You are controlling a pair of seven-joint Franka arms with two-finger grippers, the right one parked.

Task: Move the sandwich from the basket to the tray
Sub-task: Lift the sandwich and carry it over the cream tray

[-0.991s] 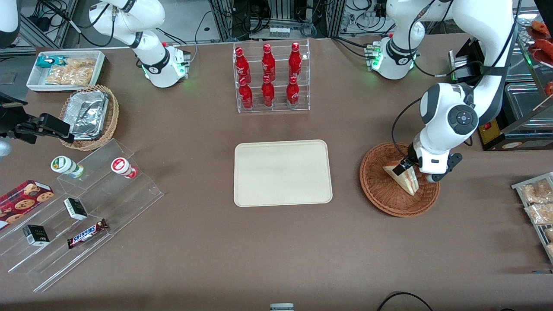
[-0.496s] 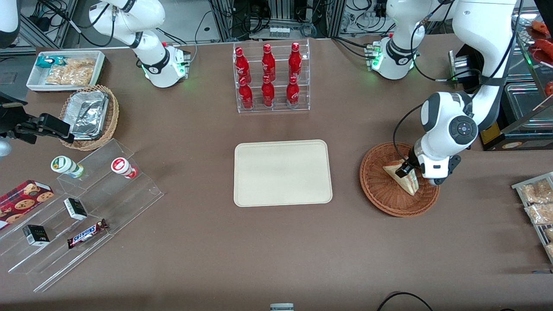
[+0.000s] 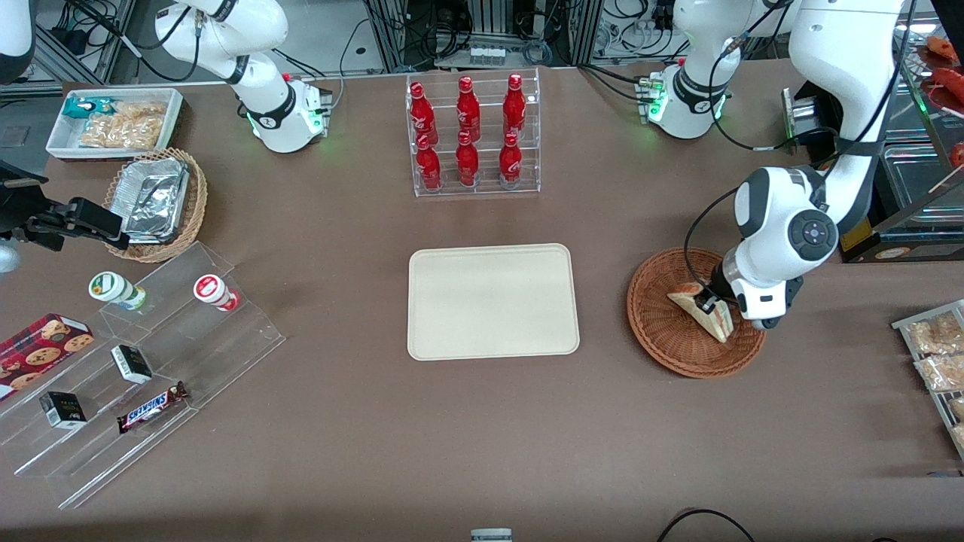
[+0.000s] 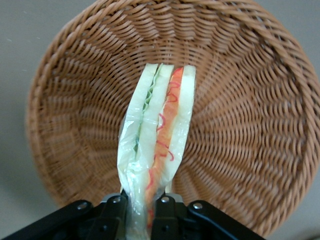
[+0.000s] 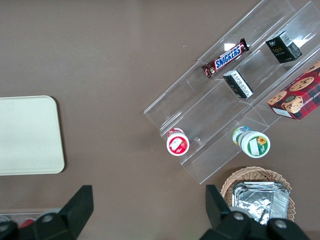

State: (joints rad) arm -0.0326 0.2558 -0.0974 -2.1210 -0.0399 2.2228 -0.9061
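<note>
The sandwich (image 3: 704, 310), a pale bread wedge with red and green filling in clear wrap (image 4: 159, 134), stands on edge in the round reddish-brown basket (image 3: 663, 331) toward the working arm's end of the table. My gripper (image 3: 708, 302) is down in the basket (image 4: 250, 100) and shut on the sandwich, one finger on each bread face (image 4: 140, 212). The cream tray (image 3: 493, 301) lies flat in the middle of the table, beside the basket and apart from it. The tray's corner (image 5: 30, 135) also shows in the right wrist view.
A clear rack of red bottles (image 3: 471, 135) stands farther from the front camera than the tray. Toward the parked arm's end are a tan basket of foil trays (image 3: 154, 202), a white bin of snacks (image 3: 117, 120) and clear stepped shelves with snacks (image 3: 143, 361). Packets lie in a tray (image 3: 938, 354) at the working arm's end.
The wrist has dropped lower into the basket and the fingers have closed onto the sandwich, which has tipped slightly. The tray has not moved.
</note>
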